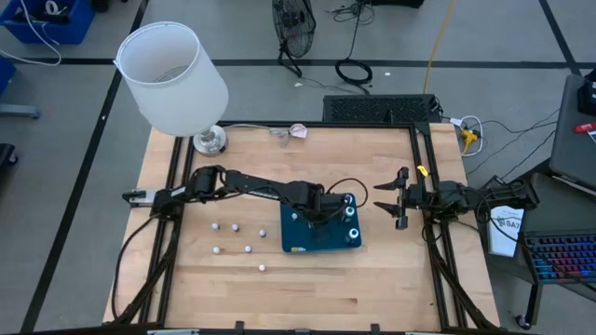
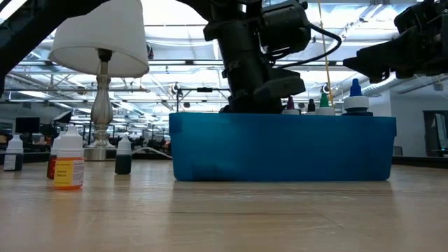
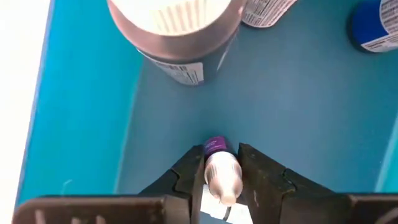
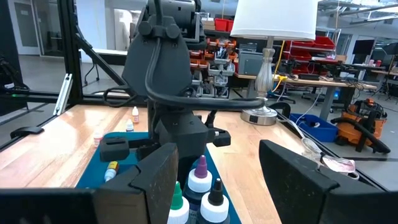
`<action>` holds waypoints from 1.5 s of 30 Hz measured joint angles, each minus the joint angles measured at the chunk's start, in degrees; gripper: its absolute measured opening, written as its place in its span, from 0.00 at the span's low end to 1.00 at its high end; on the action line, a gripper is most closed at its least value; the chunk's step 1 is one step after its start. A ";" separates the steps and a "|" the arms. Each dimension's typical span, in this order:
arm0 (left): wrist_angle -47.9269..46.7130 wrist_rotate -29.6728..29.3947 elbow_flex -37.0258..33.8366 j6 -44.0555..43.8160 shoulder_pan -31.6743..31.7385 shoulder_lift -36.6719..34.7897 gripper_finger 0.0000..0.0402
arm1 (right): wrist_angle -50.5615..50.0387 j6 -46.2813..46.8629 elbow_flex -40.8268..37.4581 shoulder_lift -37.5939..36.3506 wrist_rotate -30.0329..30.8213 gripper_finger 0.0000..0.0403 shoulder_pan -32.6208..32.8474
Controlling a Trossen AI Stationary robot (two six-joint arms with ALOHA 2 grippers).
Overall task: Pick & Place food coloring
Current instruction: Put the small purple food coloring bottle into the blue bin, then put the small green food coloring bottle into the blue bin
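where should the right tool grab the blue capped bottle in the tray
Probably by its cap and neck, coming straight down. The blue-capped bottle stands upright in the blue tray with only its top above the wall, so a sideways approach is blocked. The right tool hangs open beside the tray.

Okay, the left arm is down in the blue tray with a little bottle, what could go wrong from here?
1. The left end effector holds a purple-labelled bottle close to the tray floor, beside a larger white-capped bottle; releasing or withdrawing might knock it over.
2. Bottles already stand close together in the tray, so the arm could bump them.
3. The gripped bottle might tip on release.
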 joint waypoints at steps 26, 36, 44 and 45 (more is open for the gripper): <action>-17.58 -0.61 16.09 2.92 -0.06 -0.35 0.55 | 0.00 -0.01 0.00 0.00 -0.01 0.53 0.01; -35.85 -8.37 19.63 -3.26 -6.43 -4.92 0.52 | -0.01 0.00 0.01 -0.02 0.00 0.53 0.01; -39.16 -12.03 16.74 -9.07 -12.55 -9.08 0.51 | 0.01 0.01 0.02 -0.01 0.00 0.53 0.01; -37.95 -11.92 15.70 -9.13 -13.00 -9.75 0.51 | 0.02 -0.01 0.01 -0.02 0.00 0.53 0.02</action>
